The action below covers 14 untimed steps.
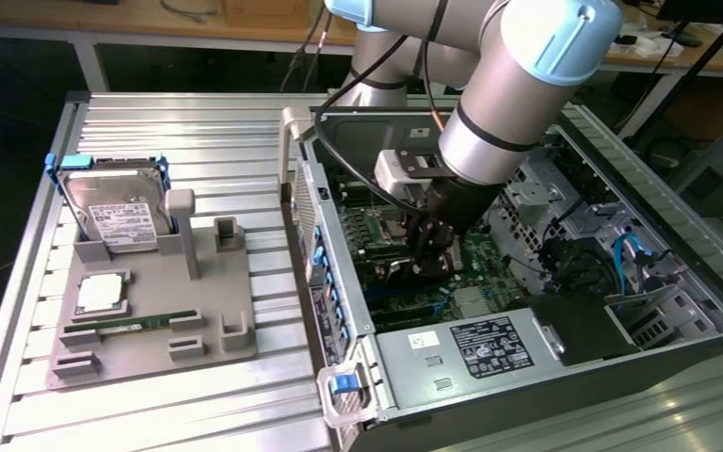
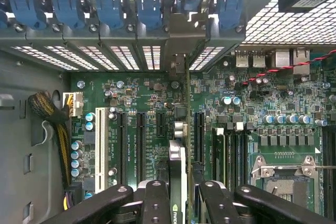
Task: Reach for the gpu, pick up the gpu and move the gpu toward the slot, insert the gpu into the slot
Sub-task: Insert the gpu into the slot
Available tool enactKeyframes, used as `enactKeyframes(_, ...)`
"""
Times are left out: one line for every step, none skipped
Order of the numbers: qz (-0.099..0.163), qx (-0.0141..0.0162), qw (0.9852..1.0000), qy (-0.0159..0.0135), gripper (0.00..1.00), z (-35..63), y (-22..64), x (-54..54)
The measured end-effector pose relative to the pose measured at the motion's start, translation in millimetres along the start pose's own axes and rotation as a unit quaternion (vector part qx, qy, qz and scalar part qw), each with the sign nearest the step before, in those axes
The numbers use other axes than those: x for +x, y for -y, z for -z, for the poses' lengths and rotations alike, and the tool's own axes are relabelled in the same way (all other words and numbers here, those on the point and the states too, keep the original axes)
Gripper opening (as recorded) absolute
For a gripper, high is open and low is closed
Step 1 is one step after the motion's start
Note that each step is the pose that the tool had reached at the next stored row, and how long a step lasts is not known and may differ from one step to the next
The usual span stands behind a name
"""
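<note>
My gripper [image 2: 185,203] reaches down into the open computer case [image 1: 336,311] over the green motherboard [image 2: 131,93]. It is shut on the gpu [image 2: 180,171], a thin dark card seen edge-on between the two black fingers [image 2: 156,203]. The card runs from the fingers to the case's rear wall, where its metal bracket [image 2: 181,38] meets the row of blue-clipped openings. A long dark-blue slot [image 2: 199,135] lies right alongside the card's edge line. Whether the card's lower edge touches it is hidden. In the exterior view the gripper [image 1: 431,254] stands upright at the board's middle.
Beside the card are a white slot [image 2: 100,145], black memory sockets [image 2: 233,156] and the silver processor socket [image 2: 283,174]. Cables [image 2: 52,119] hang at the case wall. Outside the case, a grey fixture [image 1: 148,348] carries a hard drive [image 1: 117,212] and a green memory stick [image 1: 136,325].
</note>
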<state>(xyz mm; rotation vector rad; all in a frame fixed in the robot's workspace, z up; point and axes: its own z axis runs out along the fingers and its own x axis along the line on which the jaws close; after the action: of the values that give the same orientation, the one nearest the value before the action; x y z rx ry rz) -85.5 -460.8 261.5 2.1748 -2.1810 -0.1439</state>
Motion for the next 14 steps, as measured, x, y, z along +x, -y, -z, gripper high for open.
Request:
enactKeyframes(0.000, 0.0000, 1.0000, 0.0000, 0.27, 0.0, 0.0, 0.0)
enactKeyframes(0.000, 0.0000, 1.0000, 0.0000, 0.27, 0.0, 0.0, 0.0)
enactKeyframes(0.000, 0.0000, 1.0000, -0.0001, 0.27, 0.1, 0.0, 0.0)
enactKeyframes(0.000, -0.0001, 1.0000, -0.0002, 0.27, 0.6, 0.0, -0.1)
enactKeyframes(0.000, -0.0001, 1.0000, -0.0002, 0.27, 0.8, 0.0, -0.2)
enactKeyframes(0.000, -0.0001, 1.0000, -0.0002, 0.27, 0.8, 0.0, -0.3)
enactKeyframes(0.000, 0.0000, 1.0000, -0.0001, 0.27, 0.8, -0.1, -0.3)
enactKeyframes(0.000, 0.0000, 1.0000, -0.0001, 0.27, 0.8, -0.1, -0.3)
enactKeyframes(0.000, 0.0000, 1.0000, -0.0002, 0.27, 0.8, -0.2, -0.3)
enactKeyframes(0.000, -0.0001, 1.0000, -0.0003, 0.27, 0.9, -0.2, -0.6)
enactKeyframes(0.000, -0.0001, 1.0000, -0.0006, 0.27, 1.1, -0.3, -1.0)
enactKeyframes(0.000, -0.0001, 1.0000, -0.0006, 0.27, 1.2, -0.3, -1.2)
enactKeyframes(0.000, -0.0001, 1.0000, -0.0006, 0.27, 1.2, -0.2, -1.3)
enactKeyframes(0.000, 0.0000, 1.0000, -0.0007, 0.27, 1.1, -0.3, -1.3)
